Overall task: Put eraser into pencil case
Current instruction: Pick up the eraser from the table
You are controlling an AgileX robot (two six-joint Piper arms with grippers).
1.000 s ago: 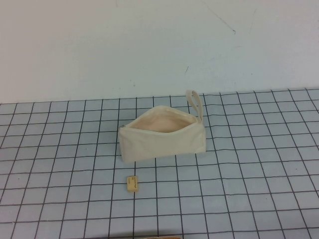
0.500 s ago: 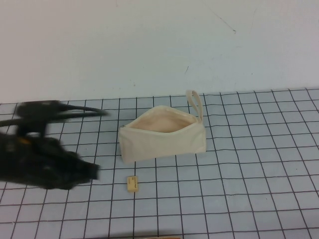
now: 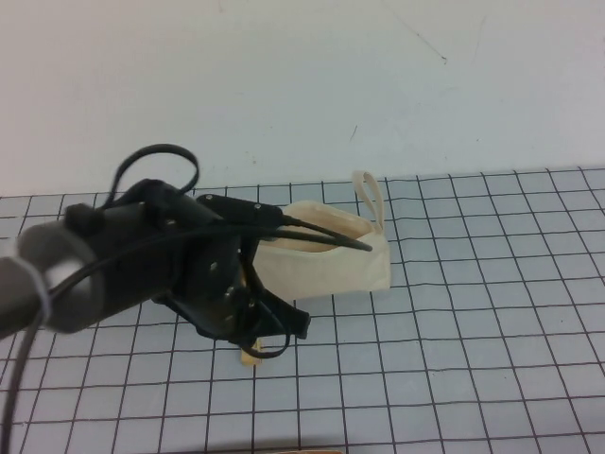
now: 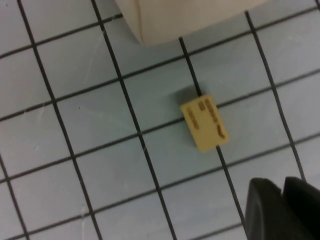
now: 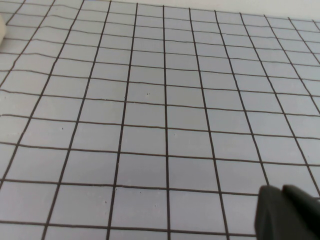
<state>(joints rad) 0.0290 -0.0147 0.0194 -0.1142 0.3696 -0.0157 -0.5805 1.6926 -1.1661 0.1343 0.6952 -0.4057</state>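
The eraser (image 4: 205, 124), a small pale yellow block with dark print on top, lies on the grid mat just in front of the pencil case. In the high view my left arm covers part of it, and about half of the eraser (image 3: 250, 358) shows. The pencil case (image 3: 333, 267) is a cream fabric pouch with its mouth open upward and a strap loop at its right end. One of its corners (image 4: 165, 20) shows in the left wrist view. My left gripper (image 3: 289, 324) (image 4: 284, 207) is slightly open and empty, above the mat beside the eraser. My right gripper (image 5: 286, 212) is shut and empty over bare mat, outside the high view.
The grey-blue grid mat (image 3: 473, 312) covers the table up to a plain white surface (image 3: 284, 85) behind it. My left arm and its cables (image 3: 142, 265) hang over the mat's left half and hide the pouch's left end.
My left arm has swung in from the left, across the mat, to over the eraser and the pouch's left end. The eraser and pouch have not moved.
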